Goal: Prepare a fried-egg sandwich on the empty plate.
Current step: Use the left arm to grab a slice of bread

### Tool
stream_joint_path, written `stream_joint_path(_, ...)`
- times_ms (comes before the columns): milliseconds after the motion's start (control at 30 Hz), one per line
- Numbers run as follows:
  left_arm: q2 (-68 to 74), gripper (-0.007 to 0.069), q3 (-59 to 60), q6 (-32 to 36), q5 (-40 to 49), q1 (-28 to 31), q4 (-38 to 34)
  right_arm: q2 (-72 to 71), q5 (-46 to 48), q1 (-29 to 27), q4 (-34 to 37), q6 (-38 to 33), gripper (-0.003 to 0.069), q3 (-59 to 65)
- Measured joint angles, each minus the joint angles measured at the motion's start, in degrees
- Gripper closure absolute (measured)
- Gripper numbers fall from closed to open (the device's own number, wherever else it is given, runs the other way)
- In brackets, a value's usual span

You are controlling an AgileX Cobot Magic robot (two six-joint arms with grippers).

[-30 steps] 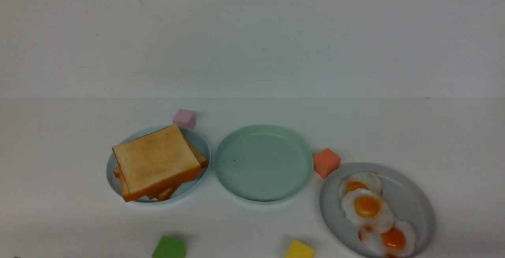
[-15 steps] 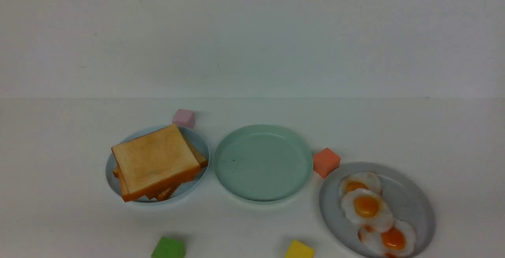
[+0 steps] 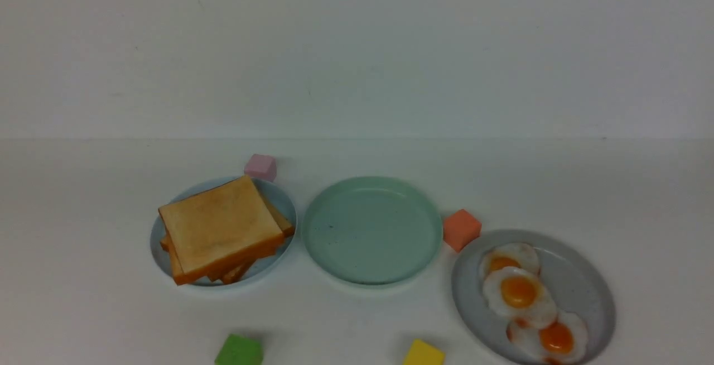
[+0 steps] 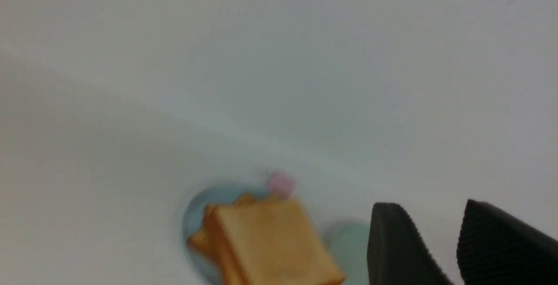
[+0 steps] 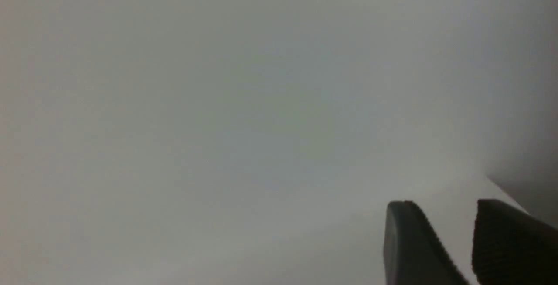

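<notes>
The empty plate (image 3: 372, 230), mint green with a low rim, sits mid-table with nothing on it. Left of it, several golden toast slices (image 3: 220, 228) lie stacked on a pale blue plate (image 3: 159, 253). To the right, three fried eggs (image 3: 519, 292) lie on a grey plate (image 3: 585, 292). Neither gripper shows in the front view. In the left wrist view my left gripper (image 4: 431, 208) is open and holds nothing, hanging short of the blurred toast slices (image 4: 270, 241) and the empty plate (image 4: 351, 245). My right gripper (image 5: 444, 206) is open over bare white surface.
Small foam cubes lie around the plates: a pink cube (image 3: 260, 167) behind the toast plate, an orange cube (image 3: 461, 230) between the mint and grey plates, a green cube (image 3: 239, 350) and a yellow cube (image 3: 424, 354) near the front edge. A white wall stands behind the table.
</notes>
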Motion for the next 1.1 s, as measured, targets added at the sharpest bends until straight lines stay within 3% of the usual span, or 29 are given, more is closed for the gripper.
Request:
stream_joint_path(167,11.4,0.0386,-0.4,-0.3,4.9,0.0,1.8,6.7,8.9,0.7,0.5,-1.7,0.0418,0.1)
stream_joint_path(433,24.1,0.0386,-0.7,-0.4,10.6,0.0,-6.5,8.6,9.8,9.3,4.0,-4.5,0.0418,0.2)
stream_joint_path(667,34.6,0.0386,-5.4,-0.4,16.6,0.0,-9.8,8.6,18.9,19.5,20.1,-18.2,0.0418,0.2)
stream_joint_path(700,37.3,0.0386,-8.0,-0.4,18.1,0.0,-9.8,8.6,21.6,21.9,27.0,-22.4,0.0418,0.2)
stream_joint_path(767,39.9,0.0386,-10.5,-0.4,18.4,0.0,-9.9,8.7,24.0,23.7,33.5,-28.9,0.0418,0.0)
stream_joint_path(967,50.9,0.0386,-17.9,-0.4,16.9,0.0,-10.2,12.0,26.3,25.5,54.3,-46.5,0.0418,-1.6)
stream_joint_path(1100,57.9,0.0386,-21.0,-0.4,15.3,0.0,-10.2,14.1,25.7,25.5,60.4,-53.0,0.0418,-2.6)
